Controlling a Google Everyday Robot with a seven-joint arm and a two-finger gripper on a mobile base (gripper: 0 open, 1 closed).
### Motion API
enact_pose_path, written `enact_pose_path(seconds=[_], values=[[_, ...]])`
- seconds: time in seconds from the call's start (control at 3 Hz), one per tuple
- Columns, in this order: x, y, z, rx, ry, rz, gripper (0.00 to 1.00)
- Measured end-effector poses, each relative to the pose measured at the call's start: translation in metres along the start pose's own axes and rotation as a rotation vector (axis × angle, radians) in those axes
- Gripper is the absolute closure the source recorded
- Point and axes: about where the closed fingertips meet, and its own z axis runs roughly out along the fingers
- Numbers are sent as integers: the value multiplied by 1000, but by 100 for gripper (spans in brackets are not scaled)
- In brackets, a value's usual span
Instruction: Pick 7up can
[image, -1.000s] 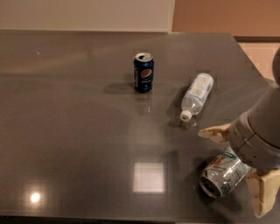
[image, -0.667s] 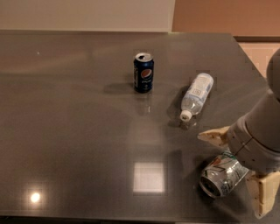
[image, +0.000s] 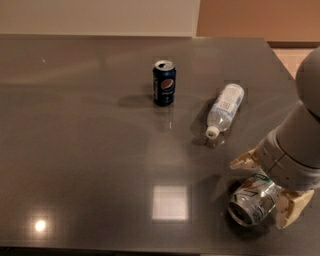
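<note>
Can's place: we find the 7up can (image: 250, 205) at the near right of the table (image: 90, 150). It lies on its side with its open mouth turned toward the near left.

Weight: we judge it light, and likely empty or close to it, given the opened top.

Stiffness: we expect thin aluminium walls that dent under a hard squeeze, so we favour modest force.

Surface: the metal is smooth and shiny on a glossy tabletop. We think it may slip or roll sideways if it is nudged off-centre.

Where to hold: we would take it across the middle of the cylinder, with the pads on opposite sides of the round wall, away from the rim and the base.

Gripper's place: the gripper (image: 260, 192) is at the near right, low over the can at the end of the grey arm (image: 295, 150).

Gripper's opening: the fingers (image: 245, 161) are spread wide, one on the far left side of the can and the other on its near right side. The can sits between them.

Contact: we see nothing lifted. We cannot tell whether either finger touches the can.

Others on the table: the Pepsi can (image: 164, 83) stands upright far off to the left. The plastic bottle (image: 226, 107) lies on its side between that can and the gripper, well apart from the 7up can.
</note>
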Motion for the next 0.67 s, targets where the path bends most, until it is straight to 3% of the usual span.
enact_pose_path(seconds=[0.67], values=[[5, -3, -6, -11, 17, -17, 70]])
